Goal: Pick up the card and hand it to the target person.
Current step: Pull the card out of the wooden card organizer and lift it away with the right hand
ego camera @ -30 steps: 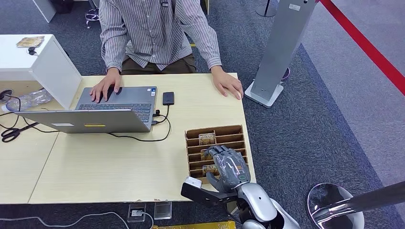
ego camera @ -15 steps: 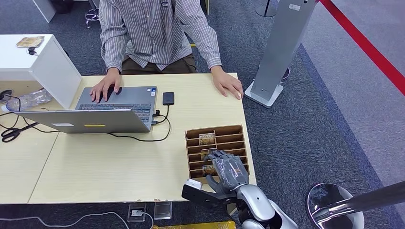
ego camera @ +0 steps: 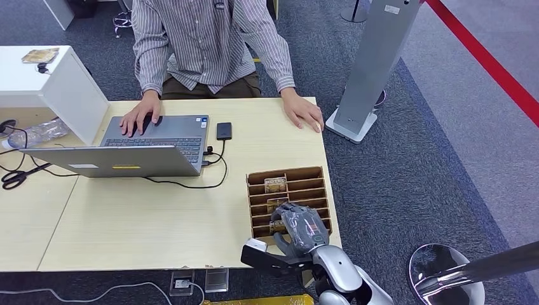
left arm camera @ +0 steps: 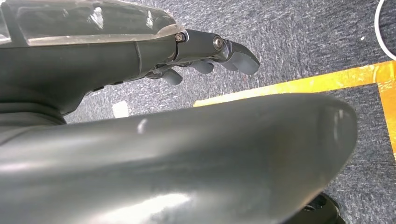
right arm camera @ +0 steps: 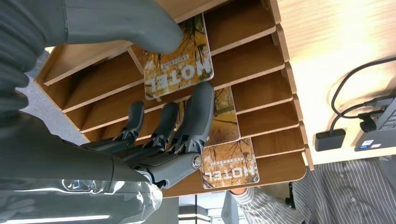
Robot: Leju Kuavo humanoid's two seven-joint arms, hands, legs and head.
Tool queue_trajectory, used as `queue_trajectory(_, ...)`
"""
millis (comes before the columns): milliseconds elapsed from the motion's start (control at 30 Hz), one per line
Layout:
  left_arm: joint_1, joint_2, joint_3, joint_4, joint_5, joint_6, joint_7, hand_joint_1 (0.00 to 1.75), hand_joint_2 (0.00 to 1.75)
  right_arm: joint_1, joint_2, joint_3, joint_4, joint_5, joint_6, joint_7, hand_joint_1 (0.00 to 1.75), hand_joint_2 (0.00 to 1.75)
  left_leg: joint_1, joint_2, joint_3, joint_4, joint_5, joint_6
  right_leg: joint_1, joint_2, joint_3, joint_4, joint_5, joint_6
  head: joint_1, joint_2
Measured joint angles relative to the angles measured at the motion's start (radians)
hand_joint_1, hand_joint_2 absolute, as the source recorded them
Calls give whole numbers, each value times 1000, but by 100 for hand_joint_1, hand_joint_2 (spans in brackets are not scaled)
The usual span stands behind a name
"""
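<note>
Right hand (ego camera: pixel 304 227) sits over the near slots of the wooden rack (ego camera: pixel 316 173) at the desk's (ego camera: pixel 127 222) front right corner. From the right wrist camera I see the thumb (right arm camera: pixel 140 28) lying against the edge of one HOTEL card (right arm camera: pixel 177 58) and the dark fingers (right arm camera: pixel 198 109) reaching past its other edge, pressed toward the next card (right arm camera: pixel 224 116) behind. The fingers are curled slightly and close together; thumb and fingers bracket the card, but I cannot tell whether they actually clamp it. The card is still seated in its slot, leaning on the divider. A third card (right arm camera: pixel 231 163) stands in a slot further from the hand, nearer the person.

Left hand (left arm camera: pixel 205 58) hangs over grey carpet; fingers bent loosely, apart, holding nothing.

Person (ego camera: pixel 203 44) in a striped shirt sits at the far side of the desk, one hand on the laptop (ego camera: pixel 146 143), the other flat on the desk near the far right corner. Small black box lies just beside the laptop, cable attached.
</note>
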Motion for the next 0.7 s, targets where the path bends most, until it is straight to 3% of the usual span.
queue_trajectory(533,0,0,0,0,0,-3,0,0,0,0,2,0,14,-1,-2,-1,96,175,0,0,0,0,0,0,0,0,0,0,0,0,0,0)
queue_trajectory(567,0,0,0,0,0,-3,0,0,0,0,2,0,14,-1,-2,-1,99,175,0,0,0,0,0,0,0,0,0,0,0,0,0,0)
queue_trajectory(700,0,0,0,0,0,-3,0,0,0,0,2,0,14,-2,-2,-1,146,175,0,0,0,0,0,0,0,0,0,0,0,0,0,0)
